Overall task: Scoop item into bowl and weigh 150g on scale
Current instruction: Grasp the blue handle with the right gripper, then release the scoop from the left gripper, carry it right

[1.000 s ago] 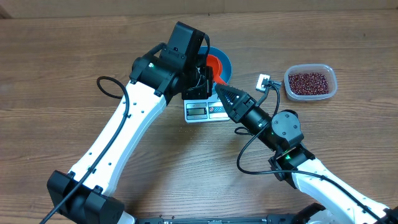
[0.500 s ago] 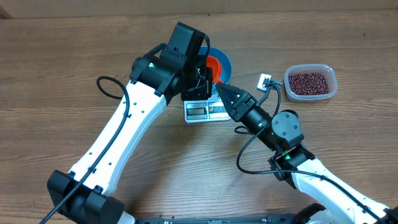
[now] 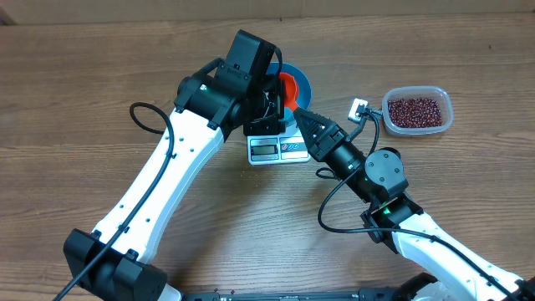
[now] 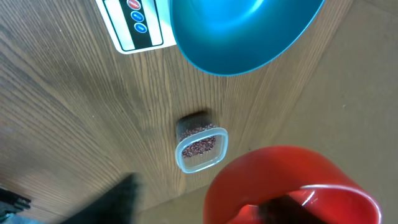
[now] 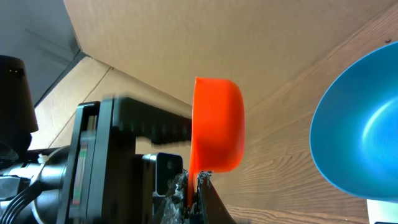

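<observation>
Right gripper [image 5: 193,188] clamping orange plastic scoop [image 5: 217,124], scoop hanging beside round deep blue bowl [image 5: 360,137]; left gripper [image 3: 269,107] hovering above bowl, partly open and still opening.

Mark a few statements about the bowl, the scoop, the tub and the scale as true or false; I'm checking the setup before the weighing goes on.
1. The clear tub holds dark red beans. True.
2. The blue bowl is heaped with beans. False: the part of its inside that the right wrist view shows is bare blue.
3. The scoop is green. False: it is orange-red.
4. The right gripper is shut on the scoop. True: the scoop's lower end sits between its fingers.
5. The tub stands on the scale. False: it stands on the table, well off to the side of the scale.
</observation>
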